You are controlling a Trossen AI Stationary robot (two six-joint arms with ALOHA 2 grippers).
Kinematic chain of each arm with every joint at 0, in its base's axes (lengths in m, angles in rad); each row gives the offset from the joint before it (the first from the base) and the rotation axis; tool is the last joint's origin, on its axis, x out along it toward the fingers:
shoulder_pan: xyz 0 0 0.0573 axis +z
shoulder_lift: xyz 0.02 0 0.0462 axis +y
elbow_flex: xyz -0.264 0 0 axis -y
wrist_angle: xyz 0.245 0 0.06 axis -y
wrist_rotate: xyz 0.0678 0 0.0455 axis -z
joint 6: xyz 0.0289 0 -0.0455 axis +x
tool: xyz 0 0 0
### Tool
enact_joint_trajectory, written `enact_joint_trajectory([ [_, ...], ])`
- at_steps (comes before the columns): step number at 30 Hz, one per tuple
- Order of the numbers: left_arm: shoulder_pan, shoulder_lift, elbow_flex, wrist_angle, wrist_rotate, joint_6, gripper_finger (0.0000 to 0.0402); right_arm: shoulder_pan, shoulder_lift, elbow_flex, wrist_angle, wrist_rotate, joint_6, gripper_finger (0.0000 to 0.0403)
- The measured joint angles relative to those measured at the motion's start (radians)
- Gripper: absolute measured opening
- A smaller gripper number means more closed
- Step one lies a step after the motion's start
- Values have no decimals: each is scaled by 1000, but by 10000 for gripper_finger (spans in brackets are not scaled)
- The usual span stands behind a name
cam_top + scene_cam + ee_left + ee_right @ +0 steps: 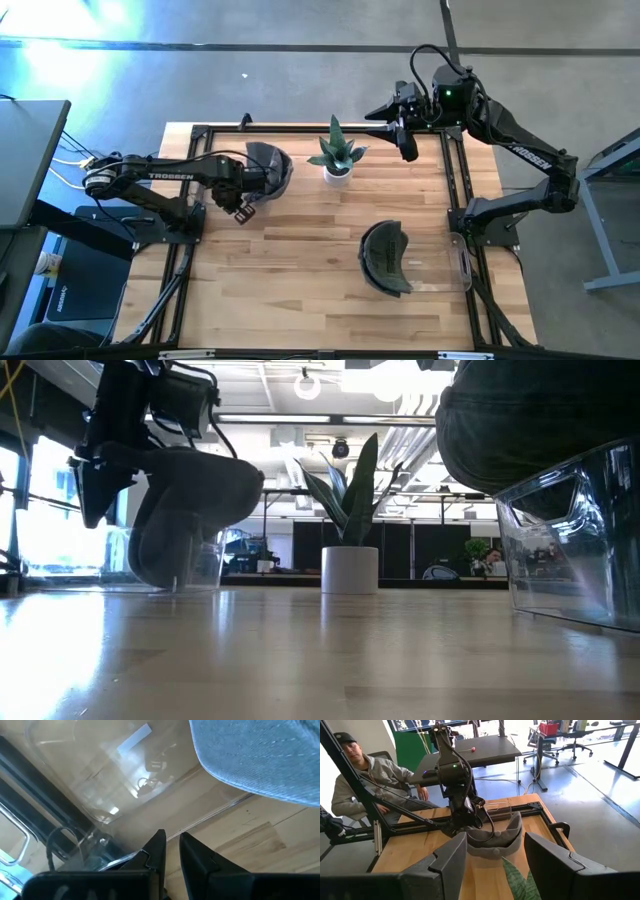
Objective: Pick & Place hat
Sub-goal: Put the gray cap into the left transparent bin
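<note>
A grey-blue hat [268, 168] lies over a clear container [90, 775] at the table's far left, its brim [260, 760] jutting past the container's wall. My left gripper [240, 208] points down just on the near side of it. Its fingers [172, 845] are all but shut, with a narrow slit and nothing between them. A second dark hat [385, 258] rests on another clear container [570, 530] at the near right. My right gripper [407, 148] hangs open, raised over the far right of the table.
A potted plant in a white pot [338, 160] stands at the table's far middle, between the two hats. Black frame rails [455, 170] run along the table's edges. A person [360, 775] sits beyond the table's left side. Bare wood [300, 260] lies at the near middle.
</note>
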Motion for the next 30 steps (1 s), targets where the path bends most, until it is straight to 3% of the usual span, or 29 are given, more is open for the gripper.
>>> enact_joint_trajectory([
  [6, 0, 0, 1, -1, 47, -7, 69, 0, 0, 0, 0, -2, 0, 194],
  [13, 0, -26, 13, -29, 86, -1, 160, 0, 0, 0, 0, -2, 0, 194],
  [20, 0, -31, 105, -128, 80, 31, 238, 0, 0, 0, 0, -1, 0, 194],
  [30, 0, -31, 348, -245, 80, 65, 250, 0, 0, 0, 0, -1, 3, 194],
])
